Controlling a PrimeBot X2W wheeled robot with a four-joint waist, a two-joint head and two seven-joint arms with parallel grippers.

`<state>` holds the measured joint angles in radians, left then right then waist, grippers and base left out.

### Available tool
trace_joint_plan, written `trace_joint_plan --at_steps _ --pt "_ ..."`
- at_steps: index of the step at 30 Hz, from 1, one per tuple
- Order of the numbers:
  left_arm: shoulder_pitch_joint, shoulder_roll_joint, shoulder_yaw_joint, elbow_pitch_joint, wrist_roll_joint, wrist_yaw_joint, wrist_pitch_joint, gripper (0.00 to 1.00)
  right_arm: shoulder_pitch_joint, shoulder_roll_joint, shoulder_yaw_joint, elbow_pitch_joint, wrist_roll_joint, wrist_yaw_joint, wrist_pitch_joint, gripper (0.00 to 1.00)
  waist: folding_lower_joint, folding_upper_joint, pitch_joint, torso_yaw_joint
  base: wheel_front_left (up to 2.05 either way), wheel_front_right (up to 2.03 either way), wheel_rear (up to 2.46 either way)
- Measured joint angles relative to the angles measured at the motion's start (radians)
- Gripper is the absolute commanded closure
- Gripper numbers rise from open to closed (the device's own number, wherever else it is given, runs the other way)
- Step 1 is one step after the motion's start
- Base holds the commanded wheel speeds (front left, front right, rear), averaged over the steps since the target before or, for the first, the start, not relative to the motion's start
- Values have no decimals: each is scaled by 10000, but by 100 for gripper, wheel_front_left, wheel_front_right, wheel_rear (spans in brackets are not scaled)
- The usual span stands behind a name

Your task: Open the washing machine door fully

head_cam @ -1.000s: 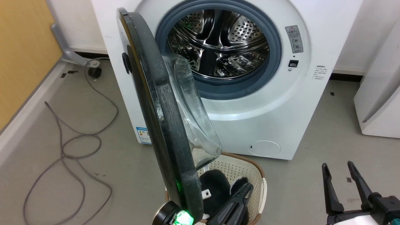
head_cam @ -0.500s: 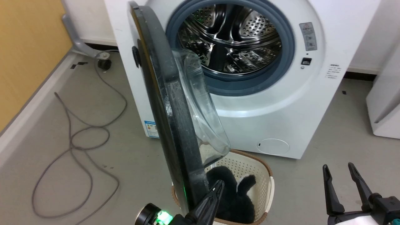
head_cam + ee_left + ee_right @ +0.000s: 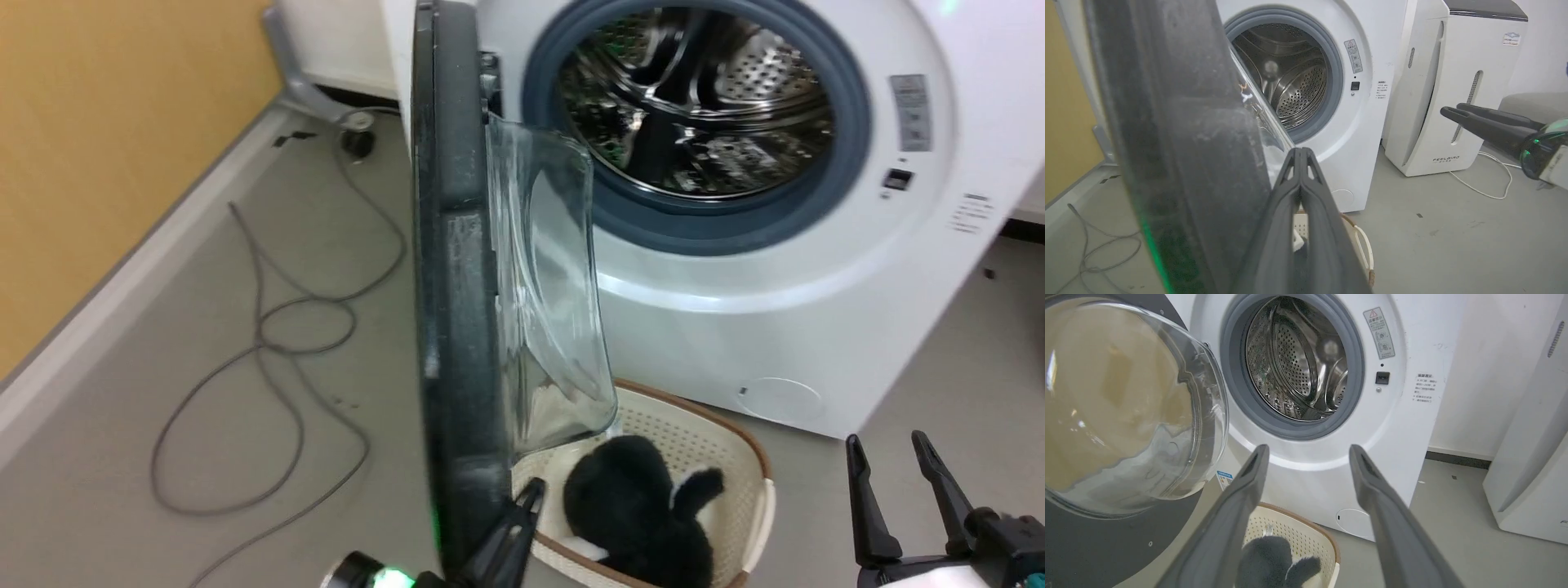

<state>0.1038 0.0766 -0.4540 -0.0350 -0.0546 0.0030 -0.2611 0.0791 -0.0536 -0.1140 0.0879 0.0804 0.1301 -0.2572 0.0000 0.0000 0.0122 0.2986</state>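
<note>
Left gripper (image 3: 522, 510) low at the near, free edge of the washing machine door (image 3: 453, 327); its two fingers are pressed flat together with nothing between them, plain in the left wrist view (image 3: 1300, 153); they sit on the glass side of the black rim, just beside it; I cannot tell whether they actually bear on it

Door stands edge-on to my head, about square to the front of the washing machine (image 3: 735, 302); hinged at the washer's front left edge, free edge towards me; glass bowl (image 3: 555, 310) bulging to my right, over the basket (image 3: 759, 490) on the floor just beside the washer's front

Relation that matters: the door lies directly left of my left jaws, its long rim running away from me to the hinge; so I judge the rest of the swing goes leftward, towards the yellow wall (image 3: 98, 163), pushing on the inner face near the free edge where leverage is best

Right gripper (image 3: 886, 445) parted and empty, low on my right, well apart from the door; left arm is clearly the nearer

Judged roughly half open; drum fully exposed; task not yet done
</note>
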Motion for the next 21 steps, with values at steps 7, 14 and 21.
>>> trace_joint_plan --at_steps 7,14,21 --pt "-1 155 671 -58 -4 178 6 100 -4 2 73 61 0 0 0 0 0 0 75 706 0 0 0" --pt "-139 573 1929 67 -113 320 6 100 -19 2 75 109 -2 0 0 0 0 0 264 1355 0 0 0" --pt "-738 796 3381 769 -495 384 6 100 -85 2 232 132 -59 0 0 0 0 0 543 1476 0 0 0"
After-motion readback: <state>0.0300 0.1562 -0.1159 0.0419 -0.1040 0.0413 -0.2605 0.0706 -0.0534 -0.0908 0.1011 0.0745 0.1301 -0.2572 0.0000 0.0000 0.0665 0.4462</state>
